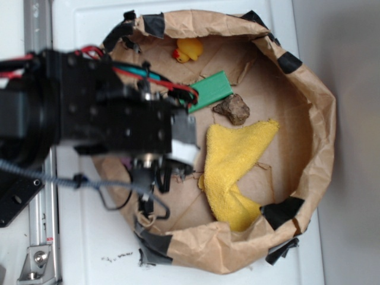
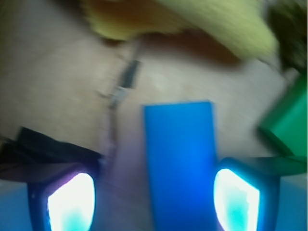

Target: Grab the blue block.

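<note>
Spread fingers (image 2: 72, 202) seemingly flank the blue block (image 2: 182, 159), blurred view

A white table top (image 1: 89, 237) fills the exterior view, and on it sits a crumpled brown paper nest (image 1: 317, 119) with black tape on its rim, filling the middle and right of the frame. On the paper floor lie a yellow cloth (image 1: 234, 169) at center right, a green block (image 1: 212, 90) and a brown rock (image 1: 233, 108) just above it, and a yellow rubber duck (image 1: 189, 50) at the upper middle. In the blurred wrist view the blue block (image 2: 180, 163) lies flat on the paper at lower center, with the cloth above it and the green block at the right edge.
</note>
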You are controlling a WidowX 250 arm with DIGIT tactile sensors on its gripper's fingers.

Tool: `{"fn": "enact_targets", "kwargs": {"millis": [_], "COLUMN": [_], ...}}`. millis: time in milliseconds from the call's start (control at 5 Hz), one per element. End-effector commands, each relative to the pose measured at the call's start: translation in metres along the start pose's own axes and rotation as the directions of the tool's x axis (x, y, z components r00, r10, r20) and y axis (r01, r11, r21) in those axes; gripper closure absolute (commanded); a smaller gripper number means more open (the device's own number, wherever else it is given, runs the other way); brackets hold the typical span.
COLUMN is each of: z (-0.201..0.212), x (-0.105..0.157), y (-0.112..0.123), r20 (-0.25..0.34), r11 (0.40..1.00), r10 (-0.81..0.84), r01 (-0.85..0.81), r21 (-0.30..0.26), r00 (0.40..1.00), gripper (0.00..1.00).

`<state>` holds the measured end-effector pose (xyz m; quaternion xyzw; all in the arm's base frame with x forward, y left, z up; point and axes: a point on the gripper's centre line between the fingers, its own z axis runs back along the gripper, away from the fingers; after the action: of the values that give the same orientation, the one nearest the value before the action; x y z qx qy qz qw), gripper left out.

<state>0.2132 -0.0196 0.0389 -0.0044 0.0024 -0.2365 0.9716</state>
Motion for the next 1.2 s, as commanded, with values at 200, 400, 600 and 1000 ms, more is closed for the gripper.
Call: {"fn": "enact_targets", "kwargs": {"millis": [200,400,600,1000], "z": [0.001,0.002,0.001,-0.004], "x": [0.018,0.017,0.002,-0.008], "y": [0.017,0.030,0.037,0.038], "r20": [0.030,0.029,0.028,0.015], "r11": [0.999,0.998,0.997,0.997], "r10": [0.041,0.064,0.076,0.073], "r01": [-0.042,-0.064,-0.076,-0.073], "r21": [0.020,0.015,0.004,-0.007], "r00": [0.999,0.998,0.997,0.997], "gripper": [0.00,0.00,0.00,0.00]}}
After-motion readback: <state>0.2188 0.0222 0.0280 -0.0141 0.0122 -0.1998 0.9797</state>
